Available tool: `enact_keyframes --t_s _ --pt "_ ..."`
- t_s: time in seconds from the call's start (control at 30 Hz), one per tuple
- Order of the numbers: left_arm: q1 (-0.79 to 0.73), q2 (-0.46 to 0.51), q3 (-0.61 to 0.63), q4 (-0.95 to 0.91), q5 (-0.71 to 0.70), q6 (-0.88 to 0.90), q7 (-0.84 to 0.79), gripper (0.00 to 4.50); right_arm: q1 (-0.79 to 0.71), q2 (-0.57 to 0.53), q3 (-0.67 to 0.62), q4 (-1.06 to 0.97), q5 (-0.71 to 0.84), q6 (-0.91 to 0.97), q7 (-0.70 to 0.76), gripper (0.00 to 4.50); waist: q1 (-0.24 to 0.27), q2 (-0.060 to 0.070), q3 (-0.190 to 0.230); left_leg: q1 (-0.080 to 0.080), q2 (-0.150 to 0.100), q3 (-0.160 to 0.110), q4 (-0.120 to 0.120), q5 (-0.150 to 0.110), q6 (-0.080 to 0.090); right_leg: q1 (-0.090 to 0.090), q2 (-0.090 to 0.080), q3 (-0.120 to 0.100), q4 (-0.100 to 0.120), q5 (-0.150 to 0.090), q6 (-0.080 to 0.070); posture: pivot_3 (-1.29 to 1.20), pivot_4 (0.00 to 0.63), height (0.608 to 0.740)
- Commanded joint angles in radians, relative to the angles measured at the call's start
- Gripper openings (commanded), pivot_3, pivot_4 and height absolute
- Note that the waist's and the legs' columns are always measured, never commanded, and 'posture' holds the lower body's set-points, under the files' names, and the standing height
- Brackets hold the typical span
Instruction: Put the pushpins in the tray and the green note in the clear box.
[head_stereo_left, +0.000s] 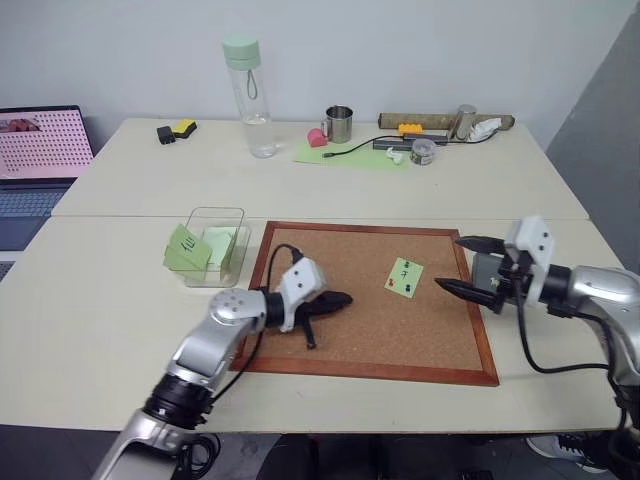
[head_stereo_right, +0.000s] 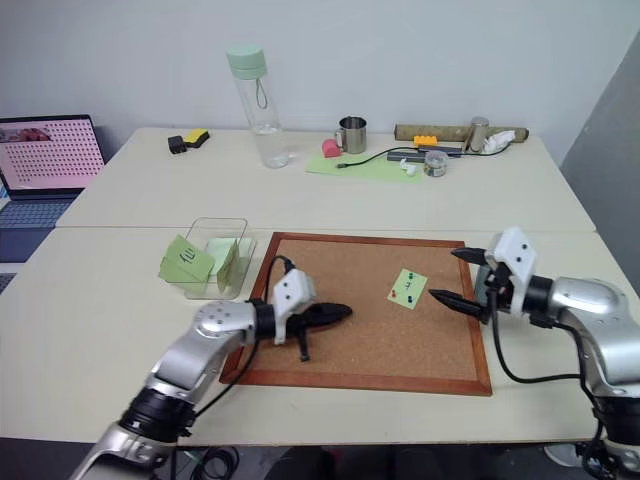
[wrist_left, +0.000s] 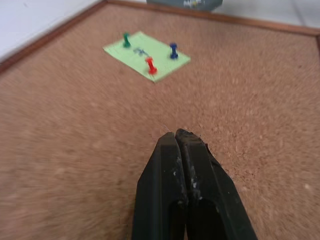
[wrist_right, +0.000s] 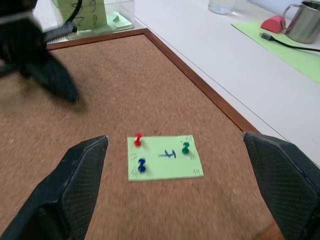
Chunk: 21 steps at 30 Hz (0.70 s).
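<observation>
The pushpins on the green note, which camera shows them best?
The right wrist view: the red, blue and green pushpins stand apart on the note, each clear. The left wrist view also shows all three, farther off. In both eye views they are mere specks on the note.

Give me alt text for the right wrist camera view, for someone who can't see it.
A small green note lies on a corkboard, pinned by red, blue and green pushpins, framed between the right gripper's wide-open black fingers. Beyond it the blurred left gripper hovers over the board, with the clear box holding green notes past the frame.
</observation>
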<state>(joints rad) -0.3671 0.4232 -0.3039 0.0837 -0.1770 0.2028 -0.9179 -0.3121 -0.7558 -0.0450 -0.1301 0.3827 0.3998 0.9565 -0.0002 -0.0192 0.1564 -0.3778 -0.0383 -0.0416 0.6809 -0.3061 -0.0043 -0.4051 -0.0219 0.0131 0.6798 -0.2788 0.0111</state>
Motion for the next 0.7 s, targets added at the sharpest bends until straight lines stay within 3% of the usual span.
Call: enact_keyframes --t_s 0.03,0.43,0.47,0.7 --pt "-0.026 -0.035 0.002 0.089 0.041 -0.081 0.028 0.03 -0.081 0.062 0.045 0.132 -0.065 -0.054 -0.036 4.5 0.0 0.0 0.0 0.0 0.0 0.0 0.0 0.0 0.0 0.0 0.0 0.0 0.0 0.0 0.0 0.0 0.15 0.74" --pt "0.008 -0.055 -0.003 0.118 0.07 -0.096 0.043 0.03 -0.231 0.205 0.116 0.478 -0.197 -0.268 -0.045 4.5 0.001 0.002 -0.002 0.002 0.0 0.0 0.001 0.0 0.0 0.001 0.0 0.0 0.001 0.0 0.0 0.0 0.15 0.74" --pt "0.012 -0.053 -0.003 0.112 0.07 -0.093 0.041 0.0 -0.238 0.213 0.118 0.497 -0.203 -0.283 -0.043 4.14 0.0 0.002 -0.002 0.002 0.0 0.0 0.001 0.0 0.0 0.001 0.0 0.001 0.001 0.0 0.0 0.0 0.15 0.74" --pt "0.023 -0.052 0.002 0.092 0.072 -0.078 0.048 0.0 -0.248 0.239 0.115 0.559 -0.216 -0.329 -0.029 2.79 -0.002 0.002 -0.002 0.002 0.0 0.0 0.0 0.0 0.0 0.001 0.0 0.001 0.001 0.0 0.0 0.0 0.15 0.74"
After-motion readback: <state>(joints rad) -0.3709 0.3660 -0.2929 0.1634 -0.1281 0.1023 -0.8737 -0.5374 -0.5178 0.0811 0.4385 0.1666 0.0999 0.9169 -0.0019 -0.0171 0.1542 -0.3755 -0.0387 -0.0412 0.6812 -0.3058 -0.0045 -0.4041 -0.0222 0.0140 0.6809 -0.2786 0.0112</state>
